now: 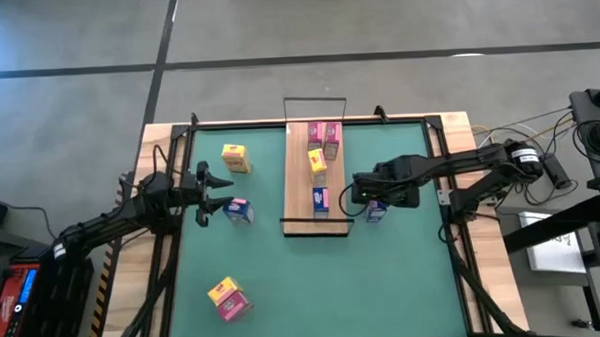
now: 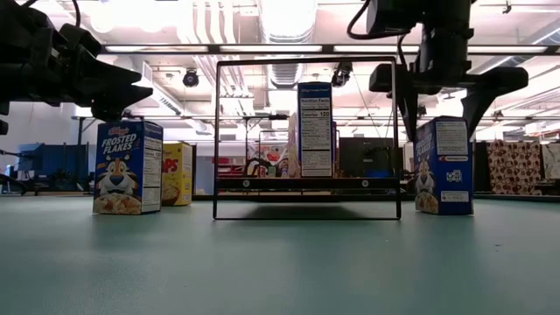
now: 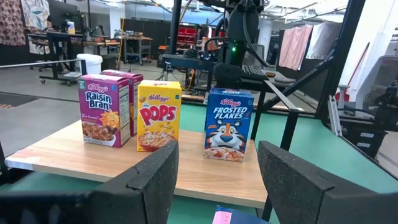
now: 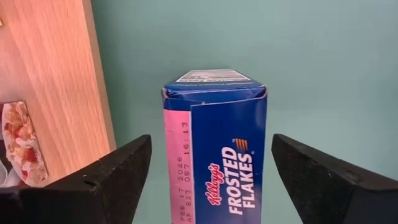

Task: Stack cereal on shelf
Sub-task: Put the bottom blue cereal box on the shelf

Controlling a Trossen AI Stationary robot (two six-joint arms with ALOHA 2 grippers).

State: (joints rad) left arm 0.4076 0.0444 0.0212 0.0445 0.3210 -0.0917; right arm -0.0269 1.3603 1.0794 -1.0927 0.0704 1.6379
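both right gripper [image 4: 208,177] fingers apparently astride frosted flakes box [image 4: 214,143]

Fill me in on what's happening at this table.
A two-armed robot is stocking small cereal boxes onto a wooden shelf. The right gripper hangs open around a blue Frosted Flakes box standing on the green table beside the shelf, not yet gripping it. The left gripper waits near another blue box. Several boxes already stand on the shelf.

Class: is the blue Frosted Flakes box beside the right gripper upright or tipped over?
Upright: the Frosted Flakes box stands on its base on the green table.
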